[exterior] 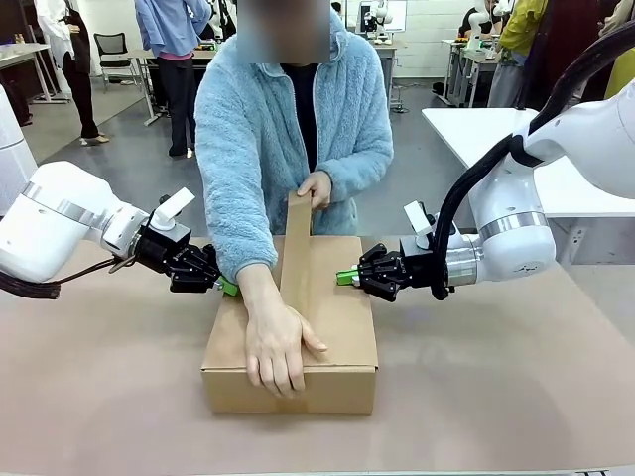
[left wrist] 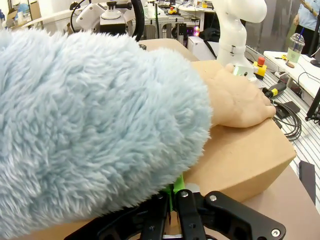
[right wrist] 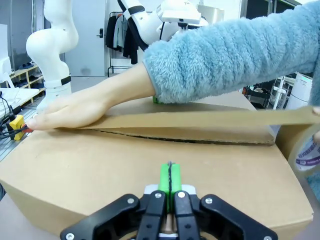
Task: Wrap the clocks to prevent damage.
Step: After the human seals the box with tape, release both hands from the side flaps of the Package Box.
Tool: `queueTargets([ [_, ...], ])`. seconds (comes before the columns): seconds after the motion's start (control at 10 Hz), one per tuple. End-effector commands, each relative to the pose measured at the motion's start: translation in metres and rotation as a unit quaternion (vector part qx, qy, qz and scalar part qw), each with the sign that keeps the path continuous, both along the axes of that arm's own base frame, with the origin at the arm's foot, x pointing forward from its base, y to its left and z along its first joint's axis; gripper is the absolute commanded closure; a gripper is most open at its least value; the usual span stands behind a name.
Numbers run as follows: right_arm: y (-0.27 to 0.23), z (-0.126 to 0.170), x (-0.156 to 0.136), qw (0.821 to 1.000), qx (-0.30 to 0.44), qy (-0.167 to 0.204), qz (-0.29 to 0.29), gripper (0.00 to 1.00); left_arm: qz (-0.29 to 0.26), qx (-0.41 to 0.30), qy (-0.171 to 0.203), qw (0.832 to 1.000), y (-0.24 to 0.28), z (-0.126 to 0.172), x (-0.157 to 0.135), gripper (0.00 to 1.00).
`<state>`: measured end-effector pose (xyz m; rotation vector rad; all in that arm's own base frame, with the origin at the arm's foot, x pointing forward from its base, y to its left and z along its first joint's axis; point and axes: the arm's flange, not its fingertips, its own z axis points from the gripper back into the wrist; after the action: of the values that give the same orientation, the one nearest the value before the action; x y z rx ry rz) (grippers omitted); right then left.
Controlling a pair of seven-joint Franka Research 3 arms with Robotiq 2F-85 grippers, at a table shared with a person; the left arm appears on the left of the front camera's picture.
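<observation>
One cardboard box (exterior: pixel 337 337) on brownish tabletop (exterior: pixel 516 387); workshop room behind, possibly lab

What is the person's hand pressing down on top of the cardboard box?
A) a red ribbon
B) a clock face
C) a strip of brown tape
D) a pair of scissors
C. The person's hand lies flat on a strip of brown tape that runs along the top of the cardboard box, while the other hand pulls the strip up at the far end.
</observation>
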<state>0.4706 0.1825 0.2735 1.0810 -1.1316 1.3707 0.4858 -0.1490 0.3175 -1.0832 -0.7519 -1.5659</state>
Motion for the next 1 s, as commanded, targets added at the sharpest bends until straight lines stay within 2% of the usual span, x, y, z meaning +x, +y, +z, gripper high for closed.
queueTargets([
  [0.0, -0.0005, -0.0024, 0.0001, 1.000, -0.004, 0.001, -0.005, 0.99, 0.000, 0.001, 0.000, 1.000, -0.0002, -0.0010, 0.0004, 1.00],
  [0.9, -0.0005, -0.0024, 0.0001, 1.000, -0.004, 0.001, -0.005, 0.99, 0.000, 0.001, 0.000, 1.000, -0.0002, -0.0010, 0.0004, 1.00],
])
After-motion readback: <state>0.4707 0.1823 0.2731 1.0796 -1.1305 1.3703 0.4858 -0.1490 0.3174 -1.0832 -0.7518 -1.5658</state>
